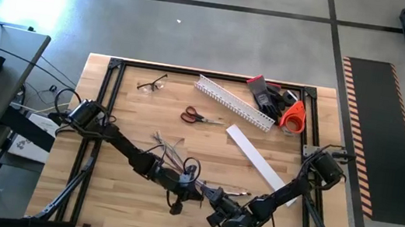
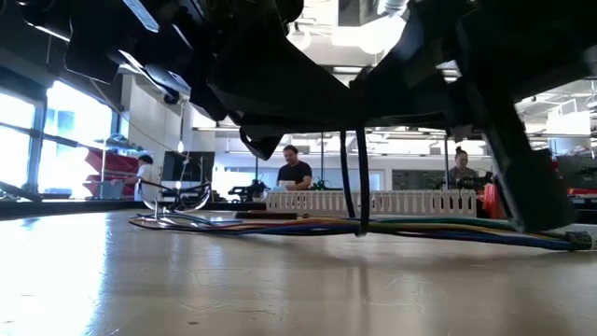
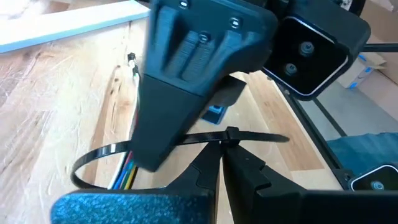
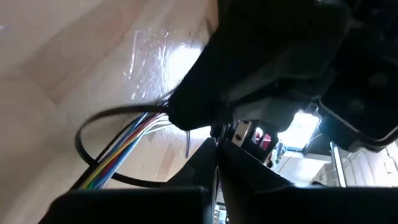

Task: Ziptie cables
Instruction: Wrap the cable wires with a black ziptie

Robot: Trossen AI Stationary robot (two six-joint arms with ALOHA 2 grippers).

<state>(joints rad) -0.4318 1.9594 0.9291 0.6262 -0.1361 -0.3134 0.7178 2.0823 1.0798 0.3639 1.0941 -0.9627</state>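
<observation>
Right now both grippers are pinched on the ziptie (image 3: 205, 138), looped around the cables (image 1: 173, 155) low on the table (image 1: 134, 97).

Closest in, the left gripper (image 3: 219, 167) has its fingers fully closed on the black strip beside its locking head, and the right gripper (image 4: 214, 152) meets it nose to nose, also clamped on the strip (their tips nearly touch). Outward, the loop circles the coloured wires, which trail toward ten o'clock. Farther off, red-handled scissors (image 1: 194, 116) lie at twelve, the white slotted duct (image 1: 233, 103) and flat cover strip (image 1: 255, 157) toward one, and glasses (image 1: 151, 84) at eleven.
</observation>
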